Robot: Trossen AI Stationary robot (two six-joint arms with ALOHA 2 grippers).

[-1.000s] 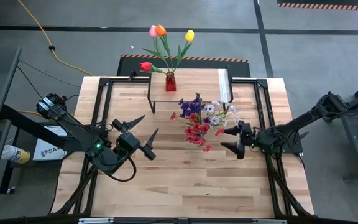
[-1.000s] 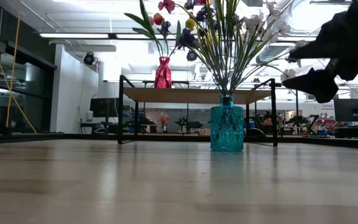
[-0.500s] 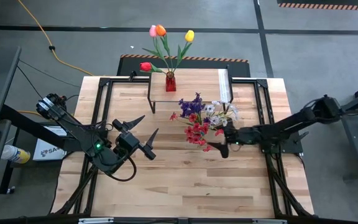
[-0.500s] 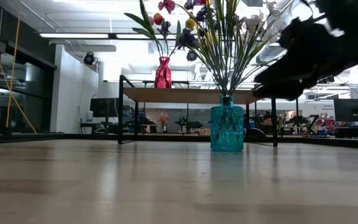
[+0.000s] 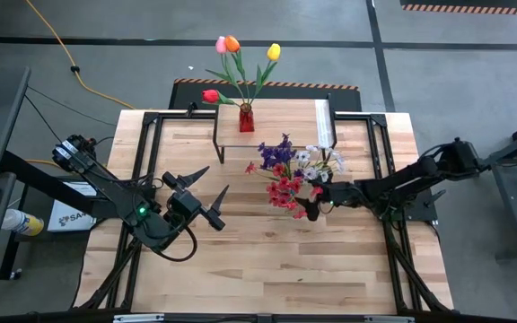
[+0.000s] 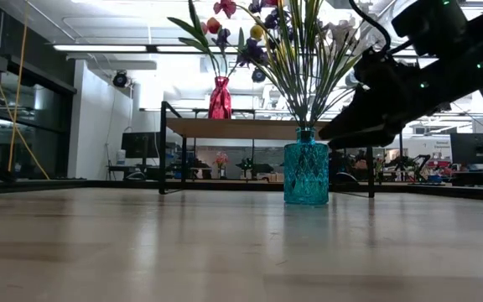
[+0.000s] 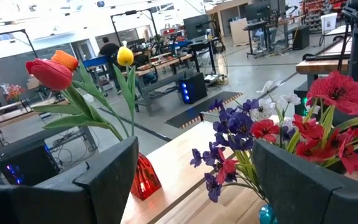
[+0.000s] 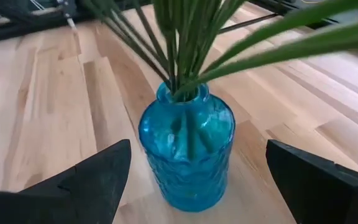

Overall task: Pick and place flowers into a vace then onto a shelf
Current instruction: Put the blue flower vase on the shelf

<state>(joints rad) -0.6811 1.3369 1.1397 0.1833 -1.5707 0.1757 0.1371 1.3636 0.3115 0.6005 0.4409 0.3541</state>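
A blue glass vase [image 8: 187,149] stands on the tabletop and holds purple, white and red blossom sprays [image 5: 294,177]; in the low view the blue vase [image 6: 306,173] stands in front of the shelf. My right gripper [image 8: 197,148] is open, level with the vase, one finger on each side and clear of it. It comes from the table's right [image 5: 319,203]. A red vase [image 5: 246,117] with the tulips [image 5: 232,45] stands on the low shelf [image 5: 281,127]. My left gripper [image 5: 206,192] waits open, left of centre.
The shelf's black legs [image 6: 164,147] stand behind the blue vase. Black frame rails [image 5: 146,144] run along both table sides. Bare planks [image 5: 267,260] lie toward the near edge. The blossom sprays [image 6: 296,38] spread wide above my right gripper [image 6: 350,130].
My right gripper has moved toward the table's left and down, closing on the blue vase until its fingers stand on either side of it. The vase and flowers have stayed put.
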